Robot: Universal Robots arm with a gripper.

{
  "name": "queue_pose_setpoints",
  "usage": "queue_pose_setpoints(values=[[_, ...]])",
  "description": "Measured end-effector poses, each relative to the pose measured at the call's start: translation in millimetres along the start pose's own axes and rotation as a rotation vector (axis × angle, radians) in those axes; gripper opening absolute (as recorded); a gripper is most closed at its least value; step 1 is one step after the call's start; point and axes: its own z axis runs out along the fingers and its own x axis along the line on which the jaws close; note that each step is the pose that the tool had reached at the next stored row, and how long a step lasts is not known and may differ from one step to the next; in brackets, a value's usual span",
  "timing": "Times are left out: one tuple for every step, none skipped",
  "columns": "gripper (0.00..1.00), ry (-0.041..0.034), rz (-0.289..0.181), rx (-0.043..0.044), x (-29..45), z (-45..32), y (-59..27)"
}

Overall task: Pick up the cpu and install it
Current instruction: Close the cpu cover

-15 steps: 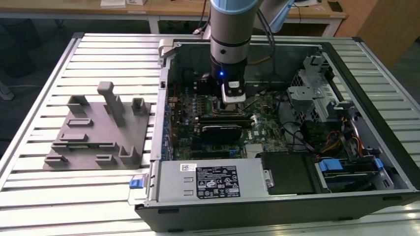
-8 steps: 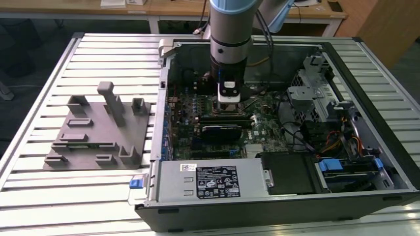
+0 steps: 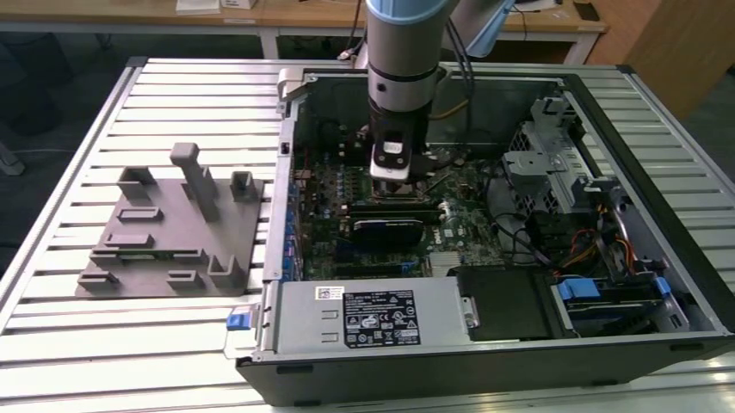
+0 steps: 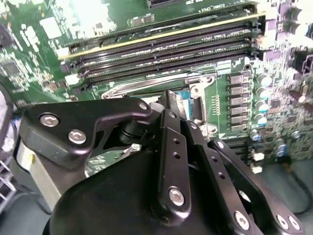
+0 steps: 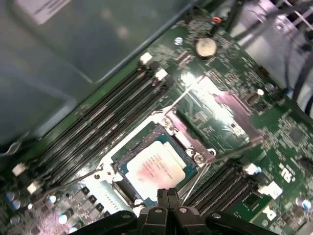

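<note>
Slatted metal table (image 3: 92,361) is seen carrying an open computer case (image 3: 643,340), with a grey fixture (image 3: 172,232) set just beside it on the exterior view's left. Inside the case the arm (image 3: 402,52) is held upright over the motherboard (image 5: 279,137). The gripper (image 3: 393,176) is lowered close to the board, on the far side of the labelled power supply (image 3: 367,314).

In the first wrist view the cpu (image 5: 157,169) is found lying flat inside the socket (image 5: 126,188), pale metal top upward and edges squared to the frame, between two banks of memory slots (image 5: 93,127). The load plate (image 5: 220,105) is swung open and laid back beside the socket, so the chip is not yet clamped. The fingertips (image 5: 163,198) are seen pressed together just over one edge of the chip with nothing pinched between them, so the gripper is judged clenched and empty.

The step in hand is judged to be the end of the placing: the chip is set in its seat, while the locking is left undone. Whatever move follows is judged to call for a straight, gentle path with no sideways drag across the chip, since the contacts beneath are easily bent. Flush seating should also be assured before any plate is brought down
</note>
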Motion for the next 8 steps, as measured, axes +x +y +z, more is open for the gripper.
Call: queue_pose_setpoints(values=[[0.11, -0.0016, 0.018, 0.0001, 0.0, 0.1, 0.0], [0.11, -0.0032, 0.036, 0.0004, 0.0, 0.1, 0.0], [0.11, -0.0049, 0.055, 0.0005, 0.0, 0.2, 0.0], [0.11, -0.0065, 0.073, 0.0007, 0.0, 0.2, 0.0], [0.11, -0.0081, 0.091, 0.0009, 0.0, 0.3, 0.0], [0.11, -0.0097, 0.109, 0.0011, 0.0, 0.3, 0.0], [0.11, -0.0113, 0.127, 0.0012, 0.0, 0.4, 0.0], [0.11, -0.013, 0.146, 0.0015, 0.0, 0.4, 0.0]])
